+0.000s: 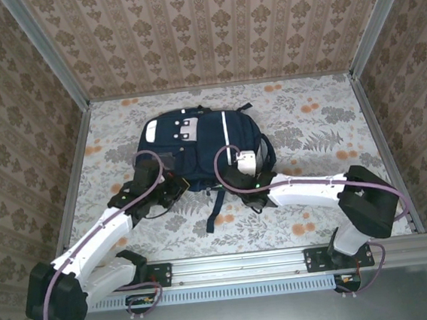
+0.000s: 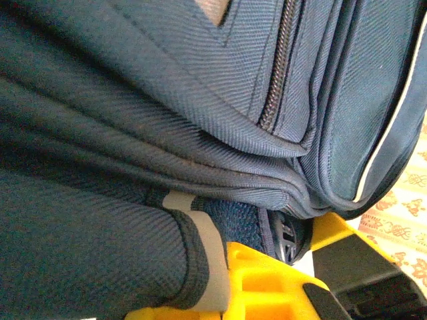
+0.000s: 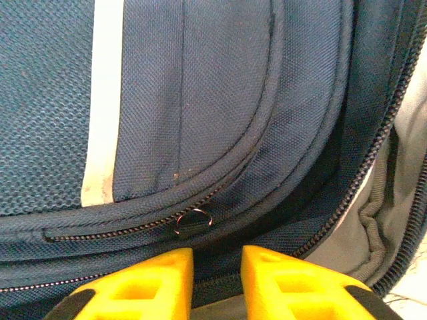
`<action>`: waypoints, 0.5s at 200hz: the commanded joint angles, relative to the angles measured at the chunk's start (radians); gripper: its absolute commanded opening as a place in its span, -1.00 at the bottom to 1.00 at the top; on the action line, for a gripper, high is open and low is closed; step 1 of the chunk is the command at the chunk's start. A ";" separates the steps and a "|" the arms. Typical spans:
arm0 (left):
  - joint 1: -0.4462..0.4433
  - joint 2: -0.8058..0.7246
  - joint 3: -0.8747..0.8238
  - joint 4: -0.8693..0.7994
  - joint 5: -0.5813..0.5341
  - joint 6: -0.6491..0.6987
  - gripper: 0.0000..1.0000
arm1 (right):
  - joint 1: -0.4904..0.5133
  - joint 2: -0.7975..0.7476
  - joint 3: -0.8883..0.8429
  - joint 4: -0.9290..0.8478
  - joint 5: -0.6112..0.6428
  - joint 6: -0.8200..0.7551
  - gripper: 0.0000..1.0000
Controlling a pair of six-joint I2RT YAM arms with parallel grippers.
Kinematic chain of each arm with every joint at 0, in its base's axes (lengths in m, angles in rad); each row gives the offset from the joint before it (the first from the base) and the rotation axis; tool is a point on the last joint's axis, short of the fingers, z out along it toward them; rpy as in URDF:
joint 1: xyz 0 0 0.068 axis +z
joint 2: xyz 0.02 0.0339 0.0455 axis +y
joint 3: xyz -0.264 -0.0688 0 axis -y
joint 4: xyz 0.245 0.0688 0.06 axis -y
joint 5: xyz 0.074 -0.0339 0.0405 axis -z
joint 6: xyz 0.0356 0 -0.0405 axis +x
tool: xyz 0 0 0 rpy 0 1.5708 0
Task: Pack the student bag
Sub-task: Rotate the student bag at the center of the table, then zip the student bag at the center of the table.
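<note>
The student bag, navy with a thin white stripe, lies flat mid-table. My left gripper is at its near left corner. In the left wrist view the yellow fingers are close together on dark mesh and a buckle at the bag's lower edge, gripper. My right gripper is at the near right side. Its fingertips are apart at the navy edge of the bag just below a zipper pull ring, gripper. Grey lining shows through the unzipped gap on the right.
The floral tablecloth lies bare around the bag. Patterned walls close in the back and both sides, with metal posts at the corners. A dark strap trails from the bag toward the near rail.
</note>
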 commanded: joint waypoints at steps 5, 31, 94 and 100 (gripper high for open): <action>-0.037 0.018 0.012 0.100 -0.021 -0.044 -1.00 | 0.022 -0.086 -0.024 -0.069 0.036 -0.073 -0.36; -0.048 0.046 0.022 0.116 -0.018 -0.043 -1.00 | 0.138 -0.086 0.039 -0.164 0.119 -0.035 -0.29; -0.047 0.053 0.039 0.107 -0.026 -0.031 -1.00 | 0.295 0.152 0.198 -0.172 0.170 0.100 -0.41; -0.046 0.052 0.039 0.104 -0.026 -0.031 -1.00 | 0.301 0.179 0.217 -0.175 0.180 0.105 -0.44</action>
